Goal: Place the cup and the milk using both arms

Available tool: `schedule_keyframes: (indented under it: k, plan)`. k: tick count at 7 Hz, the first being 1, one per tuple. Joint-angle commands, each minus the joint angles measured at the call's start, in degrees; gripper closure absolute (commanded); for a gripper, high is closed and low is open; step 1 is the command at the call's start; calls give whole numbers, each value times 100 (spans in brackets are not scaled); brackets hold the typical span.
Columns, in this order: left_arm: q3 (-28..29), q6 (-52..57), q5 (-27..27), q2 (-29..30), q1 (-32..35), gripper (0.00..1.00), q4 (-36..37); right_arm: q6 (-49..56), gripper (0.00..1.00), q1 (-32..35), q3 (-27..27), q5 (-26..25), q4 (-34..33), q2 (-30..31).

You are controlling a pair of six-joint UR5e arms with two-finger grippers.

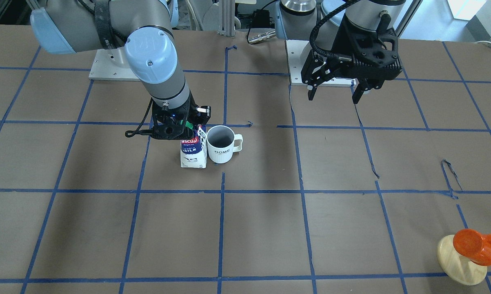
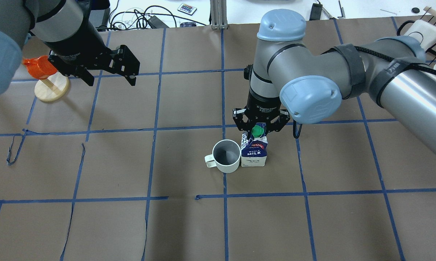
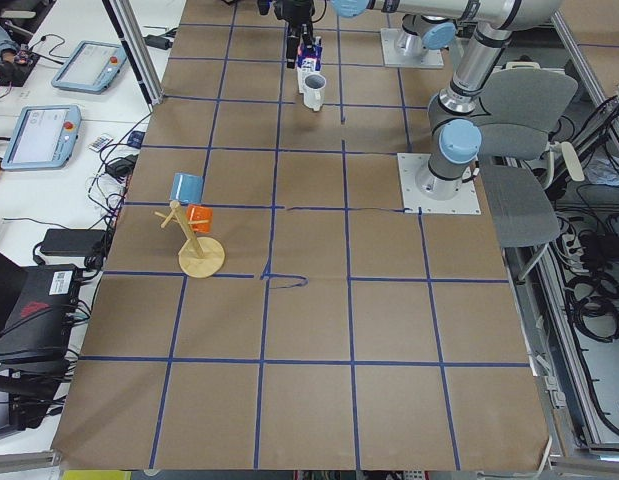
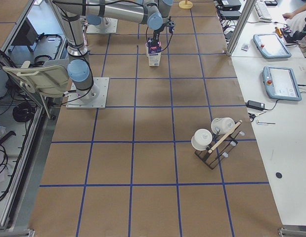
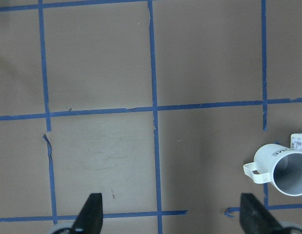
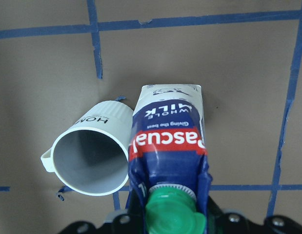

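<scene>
The white ribbed cup (image 2: pixel 225 156) stands upright near the table's middle, handle pointing away from the milk (image 2: pixel 254 152), which stands upright on the table touching its side. My right gripper (image 2: pixel 260 125) reaches straight down over the carton, its jaws closed on the gable top by the green cap (image 6: pixel 170 214). Cup (image 1: pixel 221 143) and milk (image 1: pixel 194 153) also show in the front view. My left gripper (image 2: pixel 111 82) is open and empty, hovering well above the table far from both, and in its wrist view the cup (image 5: pixel 282 168) lies at the right edge.
A wooden mug tree (image 2: pixel 51 88) with an orange cup (image 1: pixel 472 245) and a blue cup (image 3: pixel 186 187) stands at the table's far corner on my left. A rack (image 4: pixel 214 143) with white mugs sits on my right side. Blue tape lines grid the brown table (image 2: pixel 189 224).
</scene>
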State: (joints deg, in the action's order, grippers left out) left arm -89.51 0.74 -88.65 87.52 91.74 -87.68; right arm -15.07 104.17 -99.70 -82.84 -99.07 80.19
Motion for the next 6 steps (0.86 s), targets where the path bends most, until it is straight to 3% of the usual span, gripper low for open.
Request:
schedule_keyframes:
  k: [1,3,5,6]
  plan:
    - [-14,-4,76,2,-16,0,5,39,52,-2,-93,40,-7,5]
    - [-22,-13,76,2,-16,0,5,109,0,-106,-24,13,-25,23]
    - [-22,-13,76,2,-16,0,-3,329,0,-325,160,-48,62,259]
    - [-22,-13,59,2,-7,0,-12,512,0,-562,379,-344,385,321]
